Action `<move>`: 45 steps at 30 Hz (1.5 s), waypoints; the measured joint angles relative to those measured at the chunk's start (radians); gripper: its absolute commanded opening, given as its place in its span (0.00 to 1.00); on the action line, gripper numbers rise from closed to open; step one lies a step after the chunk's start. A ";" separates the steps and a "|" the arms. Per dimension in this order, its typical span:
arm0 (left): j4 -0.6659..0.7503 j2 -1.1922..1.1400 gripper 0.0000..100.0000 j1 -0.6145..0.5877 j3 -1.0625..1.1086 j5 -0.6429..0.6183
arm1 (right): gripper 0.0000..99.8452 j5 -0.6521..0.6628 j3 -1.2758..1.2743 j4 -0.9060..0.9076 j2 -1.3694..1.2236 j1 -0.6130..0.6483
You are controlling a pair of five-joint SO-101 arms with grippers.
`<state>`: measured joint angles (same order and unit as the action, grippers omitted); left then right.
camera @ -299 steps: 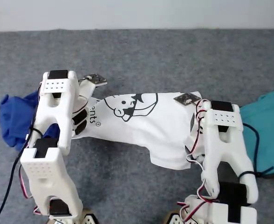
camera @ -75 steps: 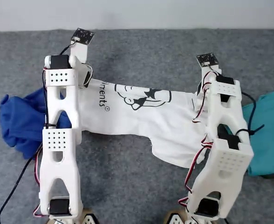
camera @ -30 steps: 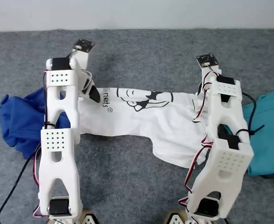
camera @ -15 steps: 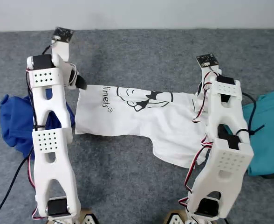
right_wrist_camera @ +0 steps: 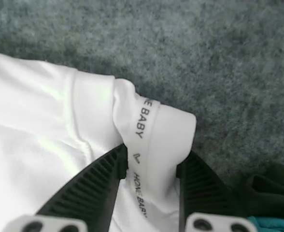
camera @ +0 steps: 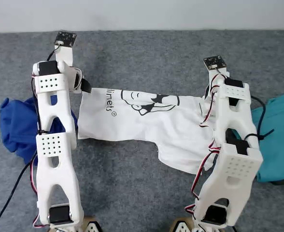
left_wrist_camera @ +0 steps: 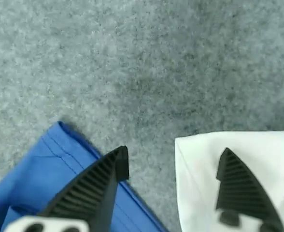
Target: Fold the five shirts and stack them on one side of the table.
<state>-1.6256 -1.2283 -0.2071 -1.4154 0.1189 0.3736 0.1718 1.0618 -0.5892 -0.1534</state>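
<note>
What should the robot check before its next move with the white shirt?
1. Hold of the right gripper on the white shirt: not ok, part open around its banded edge.
2. Hold of the left gripper on the white shirt: not ok, it is open over the shirt's corner.
3. The blue shirt out of the left gripper's way: not ok, one finger is over its edge.
4. The white shirt flat: not ok, a flap sticks out beside the right arm.
5. The teal shirt apart from the white shirt: cannot tell, the right arm covers the gap.
</note>
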 measured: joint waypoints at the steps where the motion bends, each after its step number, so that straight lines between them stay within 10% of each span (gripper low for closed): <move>1: 0.000 0.000 0.30 0.000 0.000 0.000 | 0.16 0.000 0.000 0.000 0.000 0.000; 45: 0.203 -0.107 0.24 -0.011 -0.121 -0.002 | 0.16 0.000 -0.020 0.000 0.002 0.023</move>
<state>-1.4231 -1.3357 -0.2179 -1.5367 0.1174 0.3736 0.1519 1.0618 -0.5877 -0.1304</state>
